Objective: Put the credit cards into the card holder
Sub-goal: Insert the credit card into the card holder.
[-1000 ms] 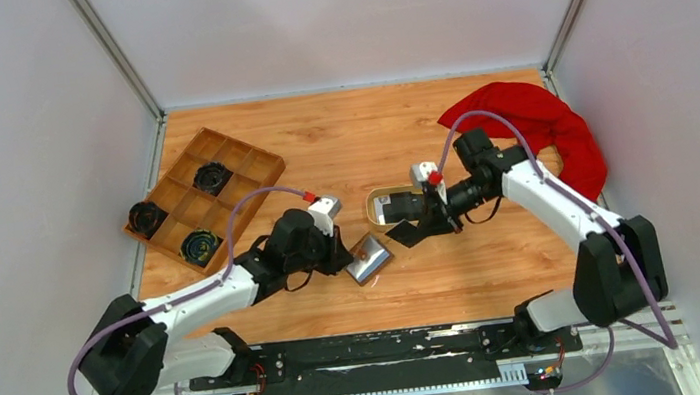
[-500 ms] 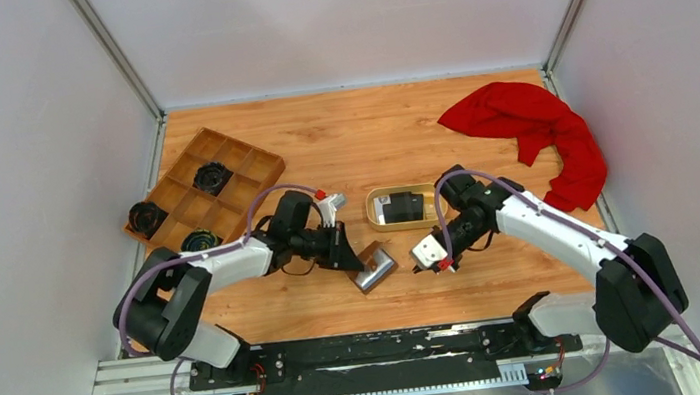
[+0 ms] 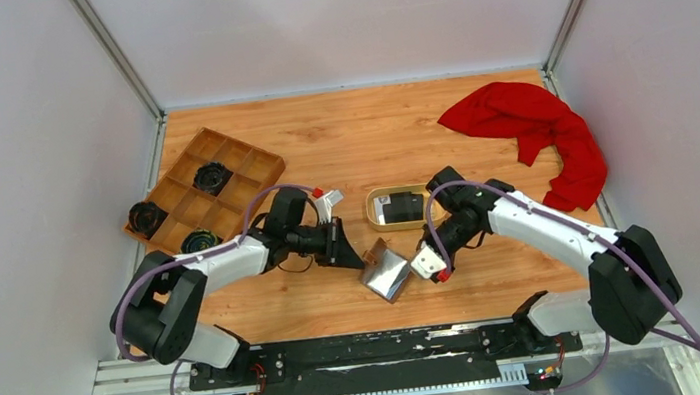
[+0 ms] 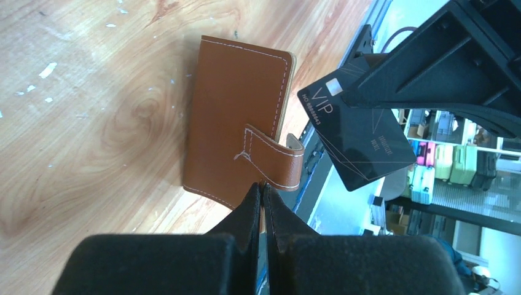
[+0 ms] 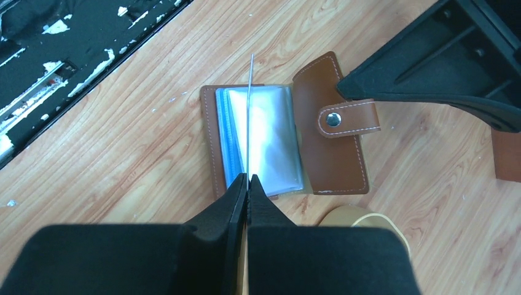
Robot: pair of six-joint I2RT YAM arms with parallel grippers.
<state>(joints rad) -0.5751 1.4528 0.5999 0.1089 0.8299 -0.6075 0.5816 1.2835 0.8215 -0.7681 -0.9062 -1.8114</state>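
Observation:
The brown card holder (image 3: 386, 276) lies open on the table, its clear grey pockets (image 5: 270, 141) facing up. My left gripper (image 4: 263, 187) is shut on the holder's brown strap (image 4: 273, 158), holding the cover back. My right gripper (image 5: 247, 181) is shut on a black credit card (image 4: 359, 141) printed "VIP". In the right wrist view the card (image 5: 250, 117) shows edge-on, standing right over the pockets. From above, the left gripper (image 3: 358, 255) and the right gripper (image 3: 408, 259) flank the holder. Another dark card (image 3: 406, 208) lies in the oval tan dish (image 3: 373, 213).
A wooden compartment tray (image 3: 188, 209) with black round parts sits at the left. A red cloth (image 3: 539, 129) is heaped at the back right. The arms' black base rail (image 3: 375, 351) runs along the near edge, close in front of the holder.
My right arm has swung from the tan dish down and left, carrying the black card over the holder. My left gripper has shifted right, and the holder now lies further right and open.

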